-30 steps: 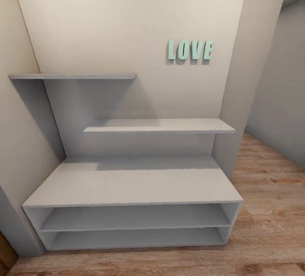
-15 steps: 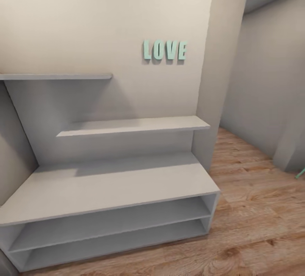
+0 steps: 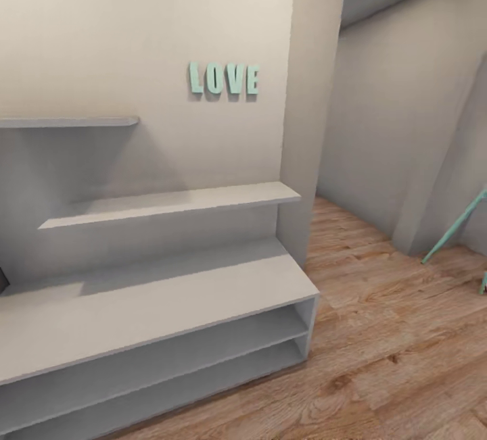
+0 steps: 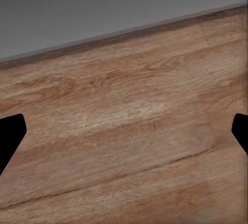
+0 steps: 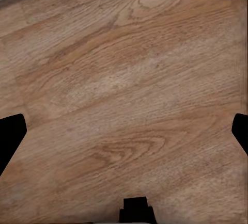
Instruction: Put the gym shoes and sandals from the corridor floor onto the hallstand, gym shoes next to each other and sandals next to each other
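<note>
We face the wide light-grey hallstand (image 3: pixel 155 291), shelves bare | no shoes or sandals visible on the wood-plank corridor floor (image 3: pixel 392 332) | our left tool (image 4: pixel 124 131) and right tool (image 5: pixel 124 131) hang wide open, holding nothing | risk: our base may clip the mint-green slanted leg (image 3: pixel 454 224).

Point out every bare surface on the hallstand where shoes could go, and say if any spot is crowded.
Nothing is crowded. The hallstand is bare on its wide top, bordered by the grey back panel and the wall corner. The lower stepped shelf, the upper shelf and both open base tiers are free too. The corridor floor lies open to its right, up to a teal leg.
</note>
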Robot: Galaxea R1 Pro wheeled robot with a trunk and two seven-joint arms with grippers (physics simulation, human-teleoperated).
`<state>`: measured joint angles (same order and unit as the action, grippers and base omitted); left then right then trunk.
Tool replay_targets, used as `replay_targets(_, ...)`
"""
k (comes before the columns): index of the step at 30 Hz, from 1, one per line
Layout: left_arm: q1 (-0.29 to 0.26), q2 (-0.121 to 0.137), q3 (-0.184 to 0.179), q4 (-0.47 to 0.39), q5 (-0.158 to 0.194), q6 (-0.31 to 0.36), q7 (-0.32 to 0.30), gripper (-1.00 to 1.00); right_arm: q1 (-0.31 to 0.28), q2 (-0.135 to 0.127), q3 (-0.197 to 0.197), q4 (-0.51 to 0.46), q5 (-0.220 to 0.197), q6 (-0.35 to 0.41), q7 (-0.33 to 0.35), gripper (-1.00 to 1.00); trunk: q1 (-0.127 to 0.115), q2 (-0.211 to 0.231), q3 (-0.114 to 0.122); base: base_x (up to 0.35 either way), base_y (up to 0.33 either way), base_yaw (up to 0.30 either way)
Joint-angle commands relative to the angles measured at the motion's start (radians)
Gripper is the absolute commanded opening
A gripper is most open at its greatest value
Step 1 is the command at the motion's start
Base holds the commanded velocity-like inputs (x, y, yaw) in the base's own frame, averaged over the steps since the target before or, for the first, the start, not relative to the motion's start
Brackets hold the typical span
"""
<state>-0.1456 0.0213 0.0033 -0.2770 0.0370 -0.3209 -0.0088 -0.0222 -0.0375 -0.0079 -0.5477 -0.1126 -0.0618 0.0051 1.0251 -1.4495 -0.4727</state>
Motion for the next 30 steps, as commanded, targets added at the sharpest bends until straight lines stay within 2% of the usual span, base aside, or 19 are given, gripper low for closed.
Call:
replay_targets(1,-0.001,0.000,0.000,0.000,0.004,-0.003,-0.001,1.00,-0.001,-0.001,0.001,0.001,-0.011,-0.008,0.001,1.00,0.000,-0.001,-0.002,0.000,0.000,-0.289)
replay_targets(30,0.007,0.003,-0.002,0.000,0.003,-0.004,-0.002,1.00,-0.001,-0.002,0.003,0.002,-0.015,-0.024,0.000,1.00,0.000,-0.001,-0.008,0.000,0.000,-0.298)
